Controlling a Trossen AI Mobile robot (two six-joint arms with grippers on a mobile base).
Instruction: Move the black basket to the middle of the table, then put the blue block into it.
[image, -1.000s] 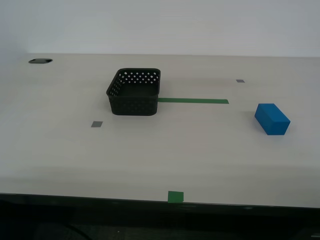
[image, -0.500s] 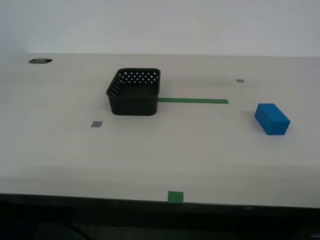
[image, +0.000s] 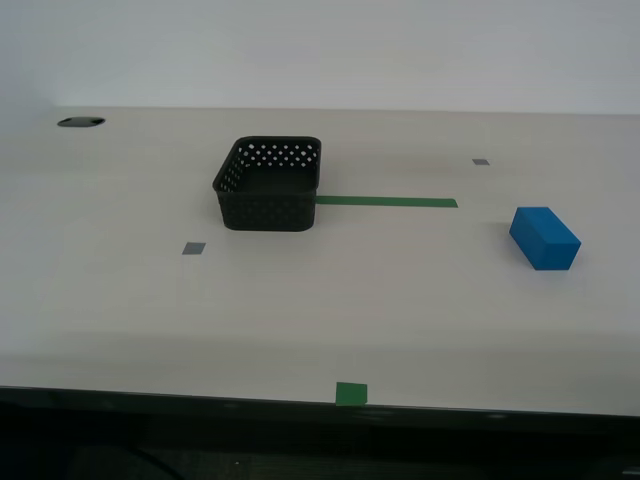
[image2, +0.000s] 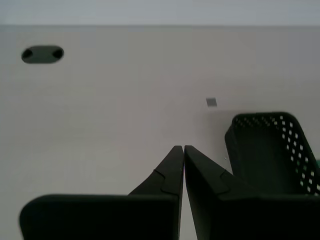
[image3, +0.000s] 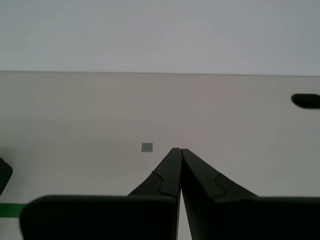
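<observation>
My first tool (image3: 180, 150) and second tool (image2: 184, 147) are both closed, empty.

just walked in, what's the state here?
Nothing is being handled. The black basket sits empty on the table, touching one end of a green tape strip. The blue block lies apart toward the exterior view's right. My first gripper and my second gripper are both shut and empty; the second has the basket in view.

lab, tape-marked table (image: 420, 300), bare wall (image: 320, 50)

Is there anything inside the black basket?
No, the black basket is empty: its bare dark floor shows. The blue block sits apart on the table.
</observation>
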